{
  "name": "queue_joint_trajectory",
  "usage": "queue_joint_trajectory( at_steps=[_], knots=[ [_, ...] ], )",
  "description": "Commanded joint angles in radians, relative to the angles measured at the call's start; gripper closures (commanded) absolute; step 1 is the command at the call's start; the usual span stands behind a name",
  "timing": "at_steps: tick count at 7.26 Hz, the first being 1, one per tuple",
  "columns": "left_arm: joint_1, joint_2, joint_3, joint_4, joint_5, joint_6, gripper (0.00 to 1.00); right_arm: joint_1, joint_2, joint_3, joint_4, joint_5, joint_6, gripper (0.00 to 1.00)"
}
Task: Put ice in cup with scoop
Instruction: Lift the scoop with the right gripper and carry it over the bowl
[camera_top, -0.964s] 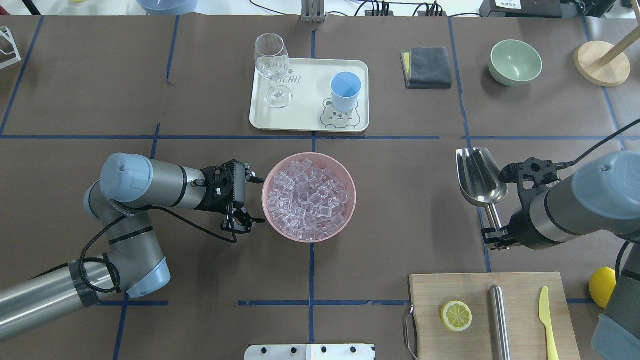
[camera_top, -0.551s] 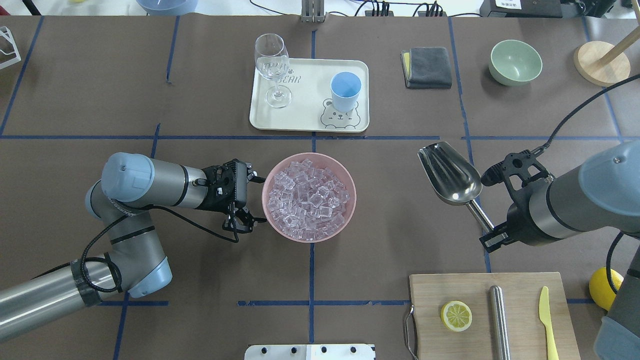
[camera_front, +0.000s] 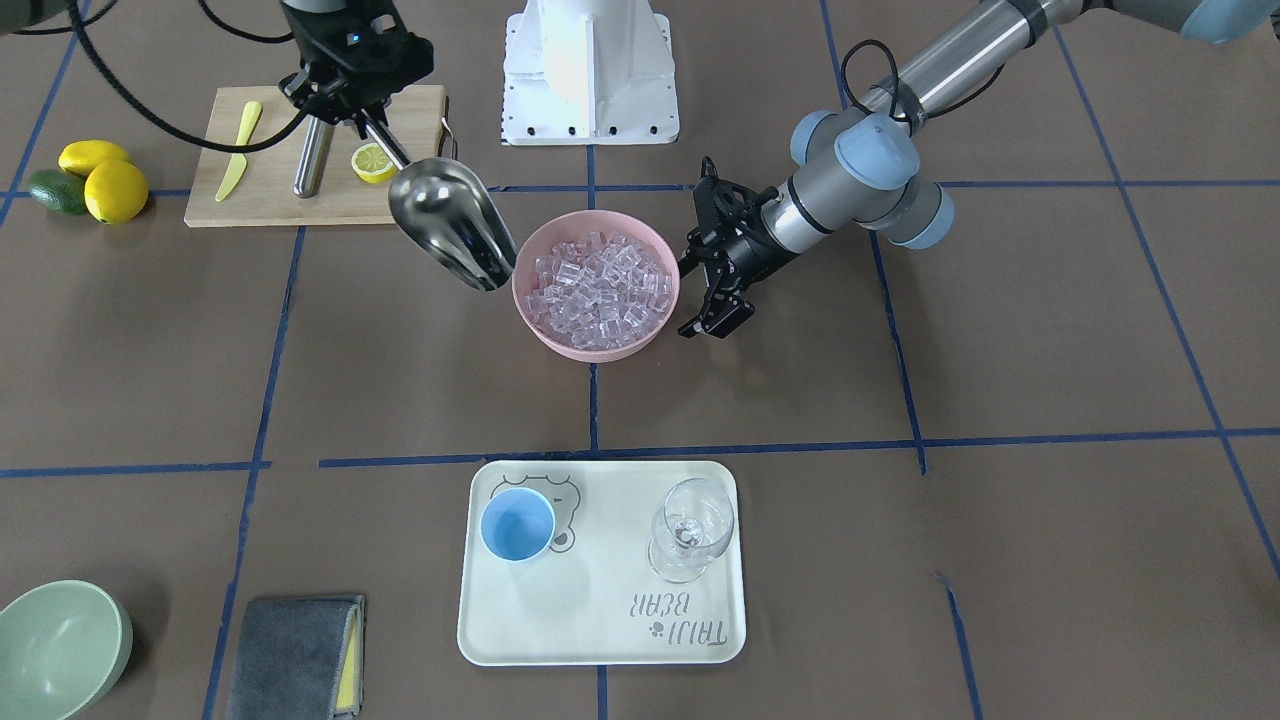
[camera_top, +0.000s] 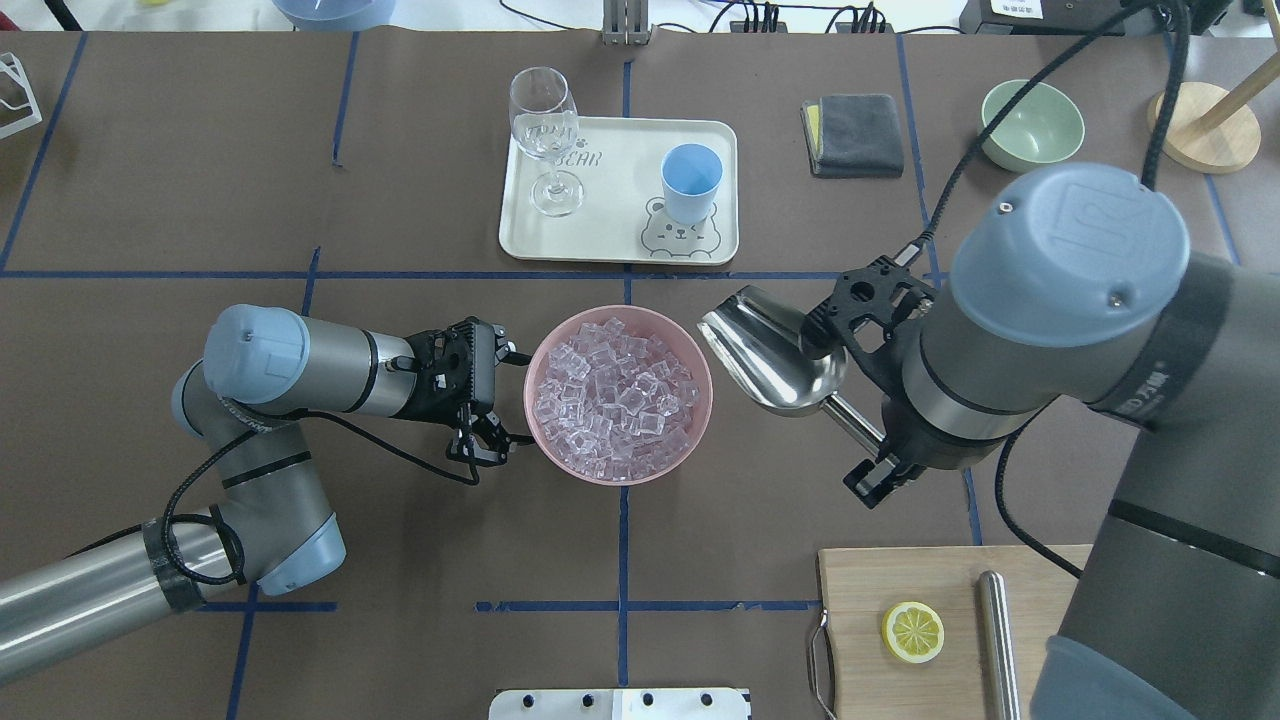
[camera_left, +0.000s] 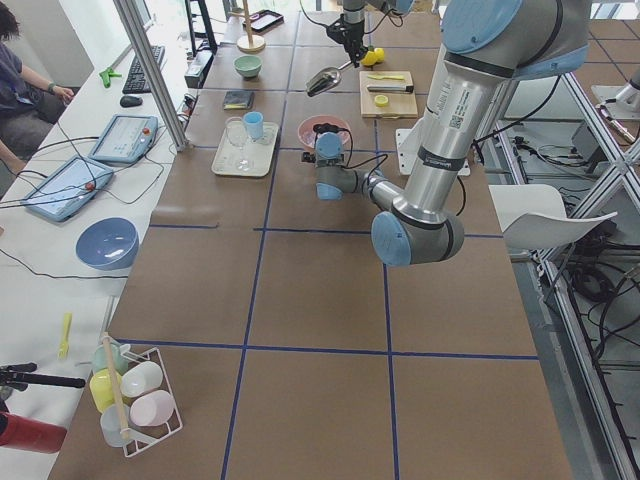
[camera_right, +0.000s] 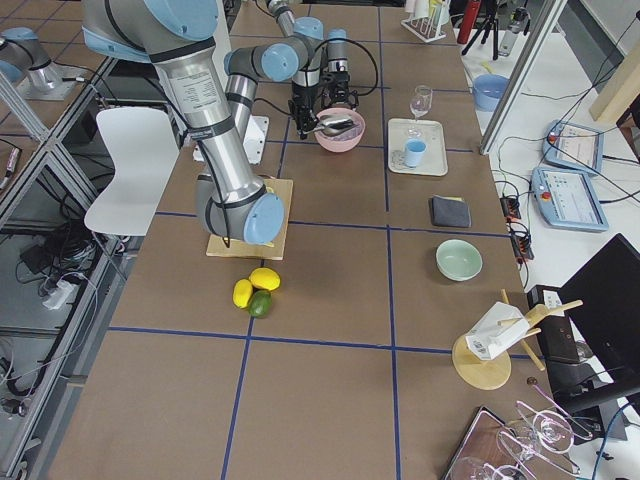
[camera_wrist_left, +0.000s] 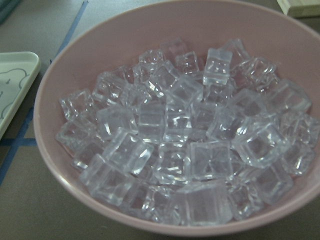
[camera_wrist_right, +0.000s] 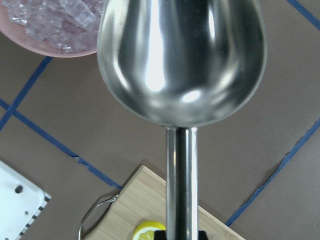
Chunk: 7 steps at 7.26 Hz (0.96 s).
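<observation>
The ice fills a pink bowl at mid table; it also fills the left wrist view. The light-blue cup stands empty on a white tray behind the bowl. My right gripper is shut on the thin handle of the steel scoop. The scoop's blade is empty and hangs just right of the bowl's rim, mouth toward the ice; it also shows in the right wrist view. My left gripper is open and empty, close beside the bowl's left rim.
A clear wine glass stands on the tray's left. A wooden board at front right carries a lemon slice and a steel cylinder. A grey cloth and a pale green bowl lie at back right.
My right arm has swung the scoop left, from the table's right part up to the pink bowl's right rim. The left gripper has barely moved.
</observation>
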Motion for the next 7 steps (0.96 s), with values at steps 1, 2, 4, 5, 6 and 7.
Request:
queue_joint_trajectory(
  at_steps=[1,2,4,5,6,7],
  knots=[
    [0.000,0.001,0.002,-0.006,0.000,-0.010,0.00,-0.023,0.126,-0.087,-0.118,-0.001,-0.078,1.00],
    [0.000,0.001,0.002,-0.006,0.000,-0.013,0.00,-0.023,0.249,-0.193,-0.249,-0.003,-0.156,1.00],
    [0.000,0.001,0.002,-0.006,0.000,-0.013,0.00,-0.028,0.342,-0.287,-0.365,-0.004,-0.232,1.00],
    [0.000,0.003,0.003,-0.006,0.000,-0.013,0.00,-0.034,0.347,-0.296,-0.391,-0.004,-0.247,1.00],
    [0.000,0.003,0.003,-0.006,0.003,-0.013,0.00,-0.035,0.361,-0.298,-0.447,-0.020,-0.304,1.00],
    [0.000,0.003,0.003,-0.006,0.003,-0.013,0.00,-0.043,0.376,-0.298,-0.491,-0.033,-0.309,1.00]
  ],
)
